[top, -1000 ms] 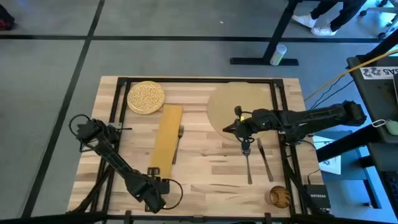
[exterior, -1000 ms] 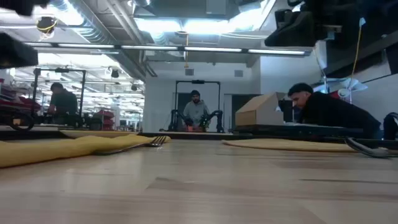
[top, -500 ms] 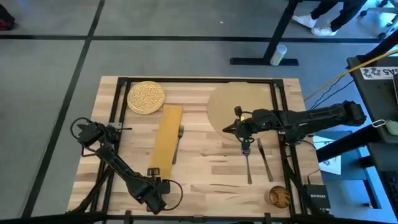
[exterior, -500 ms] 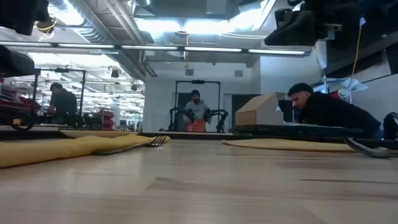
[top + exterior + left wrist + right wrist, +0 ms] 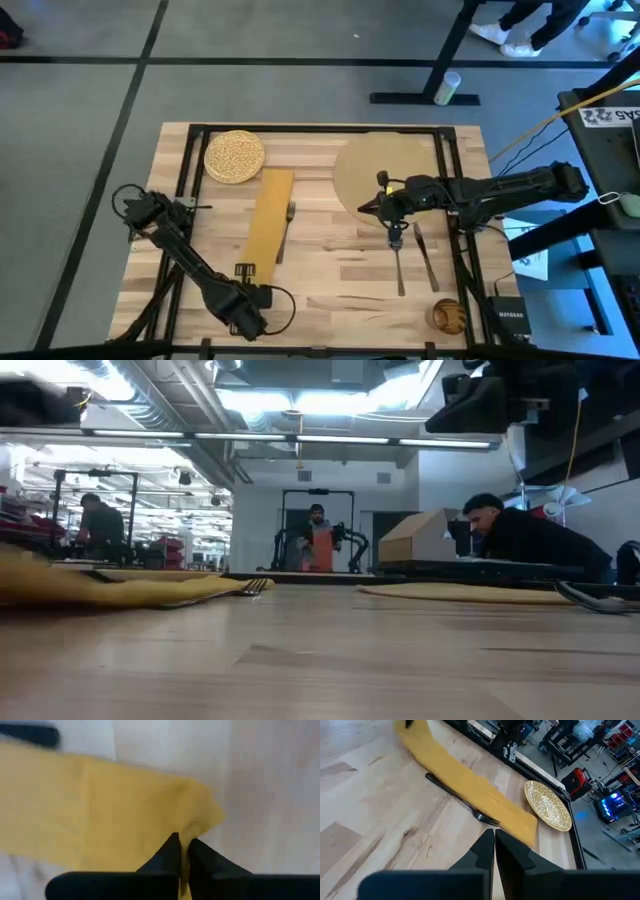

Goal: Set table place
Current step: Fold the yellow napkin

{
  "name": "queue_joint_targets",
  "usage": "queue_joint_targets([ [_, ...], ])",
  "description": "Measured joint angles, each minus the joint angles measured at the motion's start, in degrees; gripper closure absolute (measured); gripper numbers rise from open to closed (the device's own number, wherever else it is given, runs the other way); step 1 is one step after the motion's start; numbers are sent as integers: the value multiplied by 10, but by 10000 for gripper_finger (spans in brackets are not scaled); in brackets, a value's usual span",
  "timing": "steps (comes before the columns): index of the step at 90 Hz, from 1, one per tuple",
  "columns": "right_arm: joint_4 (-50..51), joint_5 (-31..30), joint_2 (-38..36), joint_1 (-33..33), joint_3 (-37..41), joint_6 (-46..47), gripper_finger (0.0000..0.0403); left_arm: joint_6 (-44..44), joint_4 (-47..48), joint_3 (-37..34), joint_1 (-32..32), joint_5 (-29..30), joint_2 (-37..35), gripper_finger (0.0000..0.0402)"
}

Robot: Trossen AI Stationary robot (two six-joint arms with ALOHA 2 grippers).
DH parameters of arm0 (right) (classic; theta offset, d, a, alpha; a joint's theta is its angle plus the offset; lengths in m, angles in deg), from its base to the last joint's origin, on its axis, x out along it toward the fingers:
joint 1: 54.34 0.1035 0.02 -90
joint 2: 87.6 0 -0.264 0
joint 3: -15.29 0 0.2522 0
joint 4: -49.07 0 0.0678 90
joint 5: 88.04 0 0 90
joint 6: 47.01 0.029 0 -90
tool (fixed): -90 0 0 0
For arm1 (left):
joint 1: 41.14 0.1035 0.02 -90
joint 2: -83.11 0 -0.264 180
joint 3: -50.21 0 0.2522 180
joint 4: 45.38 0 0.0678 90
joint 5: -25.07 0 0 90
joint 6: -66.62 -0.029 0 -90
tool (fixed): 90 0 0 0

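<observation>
The left pincer pinches the napkin's near corner, farthest from the plate. If dragged, the cloth may catch the fork beside it. The right pincer, pressed together, waits by the mat.

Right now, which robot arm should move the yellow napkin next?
Left, probably. The left gripper is already pinched shut on the napkin at its near end. The right gripper is over by the mat, holding nothing.

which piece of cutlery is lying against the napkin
The fork, lying along the yellow napkin that the left gripper pinches. The other two utensils lie apart, near the right gripper.
</observation>
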State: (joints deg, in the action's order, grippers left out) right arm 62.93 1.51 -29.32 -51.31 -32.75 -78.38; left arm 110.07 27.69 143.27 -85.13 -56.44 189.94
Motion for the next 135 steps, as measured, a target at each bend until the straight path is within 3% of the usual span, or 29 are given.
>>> queue_joint_targets([
  [38,0,3,0,14,0,1,398,-19,43,135,38,-56,-43,401],
  [52,0,-6,0,33,0,2,398,-53,113,160,62,-55,-43,402],
  [68,0,-20,0,46,0,10,398,-129,180,162,116,-45,-44,402],
  [102,1,-20,0,46,0,18,398,-290,186,162,257,-14,-44,401],
  [135,17,-20,0,49,0,31,398,-289,178,116,328,-3,-44,401],
])
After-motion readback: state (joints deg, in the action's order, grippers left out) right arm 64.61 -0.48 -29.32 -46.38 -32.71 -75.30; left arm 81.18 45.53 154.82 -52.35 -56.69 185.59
